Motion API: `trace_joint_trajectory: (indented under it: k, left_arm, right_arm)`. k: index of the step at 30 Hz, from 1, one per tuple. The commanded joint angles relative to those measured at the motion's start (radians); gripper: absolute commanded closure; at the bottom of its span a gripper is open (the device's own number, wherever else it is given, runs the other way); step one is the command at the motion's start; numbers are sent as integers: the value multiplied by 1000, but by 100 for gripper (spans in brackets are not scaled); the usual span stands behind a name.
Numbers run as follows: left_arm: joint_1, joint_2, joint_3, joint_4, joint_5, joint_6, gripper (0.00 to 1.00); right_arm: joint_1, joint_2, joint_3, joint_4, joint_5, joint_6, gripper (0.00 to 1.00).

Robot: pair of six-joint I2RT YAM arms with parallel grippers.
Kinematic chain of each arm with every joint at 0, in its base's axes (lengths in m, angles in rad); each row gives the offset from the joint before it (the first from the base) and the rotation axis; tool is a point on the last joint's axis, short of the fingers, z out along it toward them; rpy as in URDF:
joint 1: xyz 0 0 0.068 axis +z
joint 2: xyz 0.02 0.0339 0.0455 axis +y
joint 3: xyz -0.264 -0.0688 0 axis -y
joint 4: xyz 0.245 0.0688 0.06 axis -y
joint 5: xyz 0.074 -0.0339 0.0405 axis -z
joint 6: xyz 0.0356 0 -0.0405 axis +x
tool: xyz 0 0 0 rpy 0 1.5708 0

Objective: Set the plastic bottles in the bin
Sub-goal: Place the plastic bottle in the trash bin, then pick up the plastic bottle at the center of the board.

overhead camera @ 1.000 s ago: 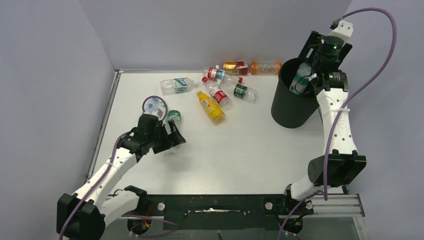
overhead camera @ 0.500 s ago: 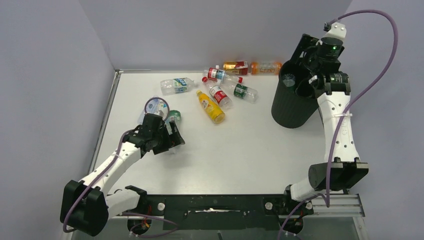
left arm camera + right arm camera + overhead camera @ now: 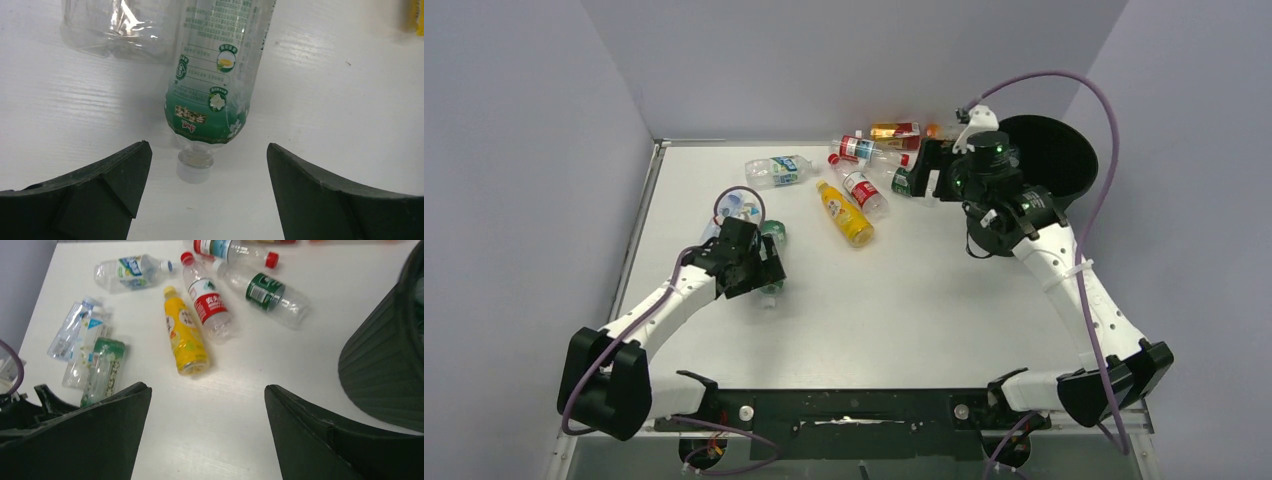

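Left fingers (image 3: 100, 195) stand wide apart and hold nothing; the cap end of a green-labelled bottle (image 3: 215, 75), lying on the tabletop (image 3: 340, 100), sits between them. Right fingers (image 3: 85, 435) are wide apart and empty beside the bin (image 3: 380, 370). Other bottles (image 3: 186, 340) lie scattered on the tabletop.

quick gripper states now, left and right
Left gripper: open, empty, lined up over the cap end of the green-labelled clear plastic bottle.
Right gripper: open, empty, near the tall round black bin.
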Motion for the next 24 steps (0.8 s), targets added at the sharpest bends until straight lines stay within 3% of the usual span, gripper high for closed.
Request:
trace_joint_trajectory:
  k: [1, 15, 24]
  left_arm:
    - [0, 36, 53, 36, -88, 23, 13]
    - [-1, 143, 44, 140, -128, 43, 15]
    - [-2, 177, 19, 192, -125, 47, 31]
  right_arm:
    - [68, -41, -67, 16, 2, 48, 14]
    - [129, -80, -197, 25, 8, 78, 14]
    - [147, -79, -226, 12, 10, 84, 14]
